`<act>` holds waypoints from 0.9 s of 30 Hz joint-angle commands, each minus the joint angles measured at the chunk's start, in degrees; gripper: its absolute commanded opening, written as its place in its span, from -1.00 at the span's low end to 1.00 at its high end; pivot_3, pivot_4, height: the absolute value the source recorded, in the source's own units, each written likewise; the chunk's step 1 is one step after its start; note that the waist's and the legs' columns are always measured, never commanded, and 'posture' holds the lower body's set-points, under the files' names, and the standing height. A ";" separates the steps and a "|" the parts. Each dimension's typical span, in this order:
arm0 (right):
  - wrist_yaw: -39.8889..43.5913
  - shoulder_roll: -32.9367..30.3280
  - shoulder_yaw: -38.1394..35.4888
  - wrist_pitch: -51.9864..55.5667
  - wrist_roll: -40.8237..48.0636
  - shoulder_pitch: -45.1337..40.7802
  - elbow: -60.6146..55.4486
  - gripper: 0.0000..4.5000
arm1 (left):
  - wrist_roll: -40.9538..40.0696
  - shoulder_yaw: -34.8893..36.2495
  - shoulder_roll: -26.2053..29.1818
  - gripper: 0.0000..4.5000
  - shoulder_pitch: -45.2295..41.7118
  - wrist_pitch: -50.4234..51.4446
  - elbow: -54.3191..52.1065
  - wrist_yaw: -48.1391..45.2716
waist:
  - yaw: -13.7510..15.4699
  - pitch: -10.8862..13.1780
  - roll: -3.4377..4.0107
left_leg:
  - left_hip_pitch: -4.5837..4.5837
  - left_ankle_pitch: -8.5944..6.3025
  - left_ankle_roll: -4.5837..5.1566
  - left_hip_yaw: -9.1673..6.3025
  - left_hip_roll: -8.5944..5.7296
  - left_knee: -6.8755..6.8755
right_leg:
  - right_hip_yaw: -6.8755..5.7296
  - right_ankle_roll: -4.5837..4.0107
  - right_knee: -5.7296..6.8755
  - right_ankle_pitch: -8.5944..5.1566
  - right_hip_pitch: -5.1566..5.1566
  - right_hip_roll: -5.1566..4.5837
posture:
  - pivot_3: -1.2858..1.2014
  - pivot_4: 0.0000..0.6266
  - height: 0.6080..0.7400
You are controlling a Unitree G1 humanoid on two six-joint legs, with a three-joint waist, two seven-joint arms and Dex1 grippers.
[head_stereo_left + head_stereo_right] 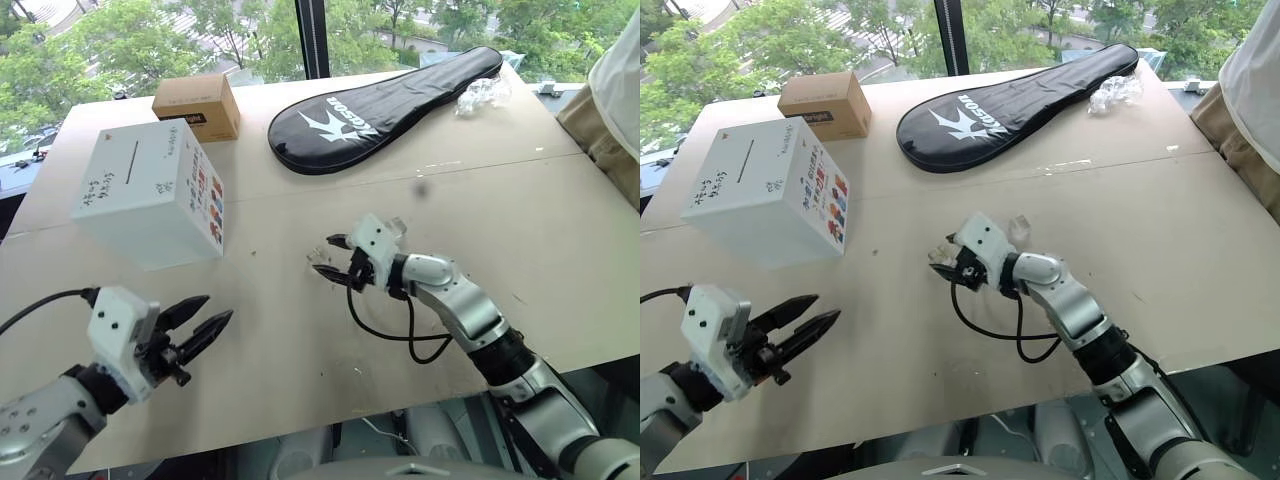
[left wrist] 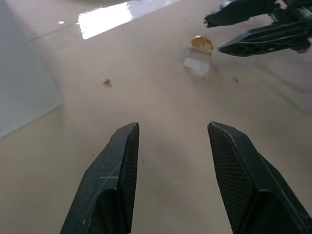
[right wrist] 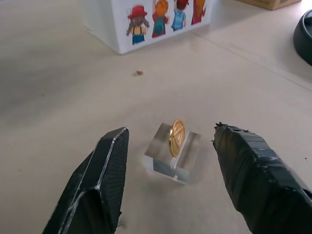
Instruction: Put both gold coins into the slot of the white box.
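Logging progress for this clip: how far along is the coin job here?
Nothing looks done yet. One gold coin stands on edge in its clear stand on the table, not gripped; a second coin cannot be made out. In hand: the right gripper is open, fingers either side of that coin, not yet closed. The left gripper is open and empty. Left: grasp, carry to the white box and drop into its slot.

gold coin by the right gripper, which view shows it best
The right wrist view: the gold coin stands on edge in its clear casing, between the open right gripper fingers. The left wrist view shows it small and far; the eye views barely show it.
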 commanded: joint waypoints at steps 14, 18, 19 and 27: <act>-0.18 5.45 -3.03 -2.23 -1.90 -0.54 0.56 -0.97 | -1.84 2.26 -2.10 0.01 0.34 -3.32 -0.15 -1.81 | -0.27 -0.02 -0.03 | 0.02 0.00 0.00 0.00 0.01 -0.02 | -0.01 0.00 0.01 0.00 0.00 0.03 | 0.03 -0.52 1.00; 1.40 7.67 -7.46 2.96 5.06 -0.29 -3.53 -0.97 | -6.76 1.61 -4.50 0.01 -2.80 -2.53 -0.26 0.59 | -0.29 -0.01 -0.02 | 0.02 0.00 0.00 0.00 0.01 -0.03 | -0.01 0.00 0.01 0.00 0.00 0.03 | 0.03 -0.52 1.00; 1.68 8.59 -9.33 5.71 8.11 -0.41 -5.08 -0.97 | -9.48 1.17 -5.68 0.01 -4.14 -1.86 -0.38 2.15 | -0.31 -0.02 -0.03 | 0.01 0.00 0.00 -0.03 0.02 -0.02 | 0.01 0.00 0.01 0.00 -0.01 0.02 | 0.03 -0.52 1.00; -1.19 14.96 -23.77 30.69 35.37 -4.16 -14.67 -0.97 | -35.10 -7.81 -16.12 0.01 -15.71 -0.94 -1.66 15.89 | -0.20 -0.08 -0.05 | 0.01 0.00 0.00 -0.09 0.02 0.02 | 0.00 0.00 0.05 0.01 0.02 -0.01 | 0.03 -0.52 1.00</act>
